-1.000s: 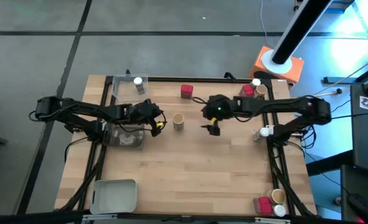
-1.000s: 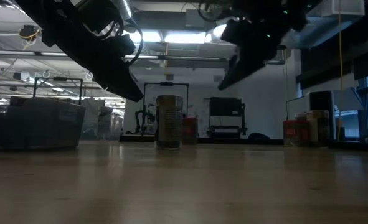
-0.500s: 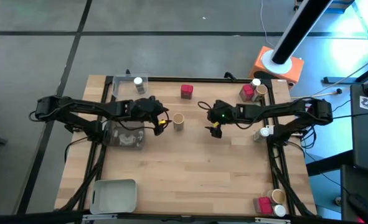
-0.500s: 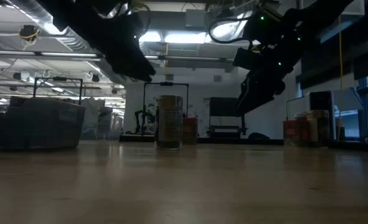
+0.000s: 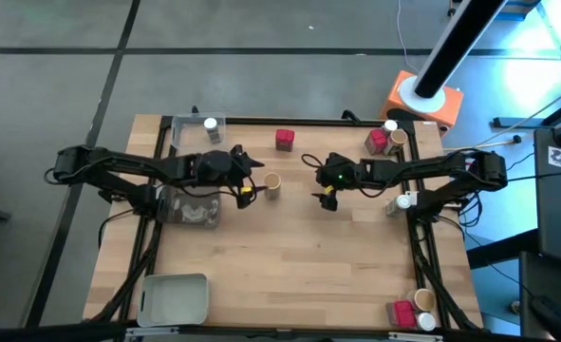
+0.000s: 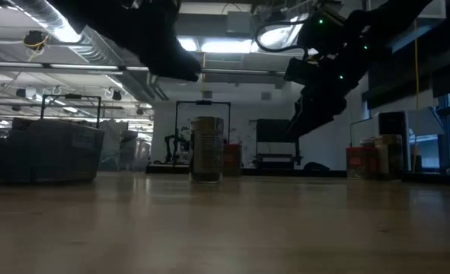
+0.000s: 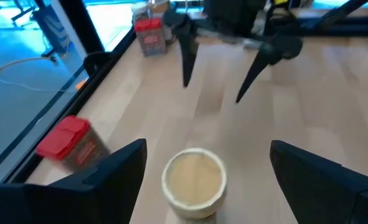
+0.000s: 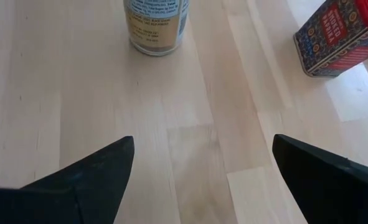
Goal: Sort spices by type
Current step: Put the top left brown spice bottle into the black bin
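We are hovering our left gripper point(image 5: 247, 177), fingers wide, beside the tan-lidded jar point(image 5: 271, 183) mid-desk, facing our wide-open right gripper point(image 5: 324, 195).

The high view looks straight down on the whole table point(image 5: 289, 256). The low view sits at tabletop height, facing the room behind. The left wrist view looks across the table from above, the right one steeply down at the wood. All four share the tan-lidded jar point(image 5: 271, 183) point(image 6: 206, 148) point(image 7: 194, 180) point(image 8: 155, 25).
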Action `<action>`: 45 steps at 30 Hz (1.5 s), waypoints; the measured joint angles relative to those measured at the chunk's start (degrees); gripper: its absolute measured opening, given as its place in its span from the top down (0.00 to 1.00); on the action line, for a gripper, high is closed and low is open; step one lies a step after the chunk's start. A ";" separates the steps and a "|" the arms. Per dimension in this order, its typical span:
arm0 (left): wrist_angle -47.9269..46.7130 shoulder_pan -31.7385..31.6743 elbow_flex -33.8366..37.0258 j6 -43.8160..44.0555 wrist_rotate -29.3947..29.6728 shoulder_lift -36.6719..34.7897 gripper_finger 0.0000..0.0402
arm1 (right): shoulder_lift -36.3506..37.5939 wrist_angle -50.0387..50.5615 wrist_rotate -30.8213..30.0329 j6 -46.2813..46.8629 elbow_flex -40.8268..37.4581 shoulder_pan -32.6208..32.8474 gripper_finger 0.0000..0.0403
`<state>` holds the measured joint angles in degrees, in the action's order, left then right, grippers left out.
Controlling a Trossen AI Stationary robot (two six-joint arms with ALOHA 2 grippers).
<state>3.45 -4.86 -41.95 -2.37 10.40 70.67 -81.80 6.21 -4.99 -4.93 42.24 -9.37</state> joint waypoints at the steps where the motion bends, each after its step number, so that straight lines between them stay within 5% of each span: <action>1: 0.78 0.07 0.02 0.15 -0.03 0.26 0.19 | 0.00 -0.06 0.02 0.02 0.00 0.00 0.05; 15: 9.91 0.04 0.10 2.03 5.30 13.63 0.19 | 0.00 -0.71 0.02 -0.23 0.02 -0.02 0.05; 32: 11.55 -1.19 -0.04 2.53 3.00 17.83 0.19 | -0.96 -2.55 0.02 -1.20 0.09 -0.02 0.05; 45: 10.46 -1.94 -0.35 3.09 2.70 14.54 0.19 | -0.96 -2.97 0.02 -1.36 0.09 -0.02 0.05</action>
<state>13.92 -6.80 -42.30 0.72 13.10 85.21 -82.76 3.24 -4.97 -6.28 42.33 -9.39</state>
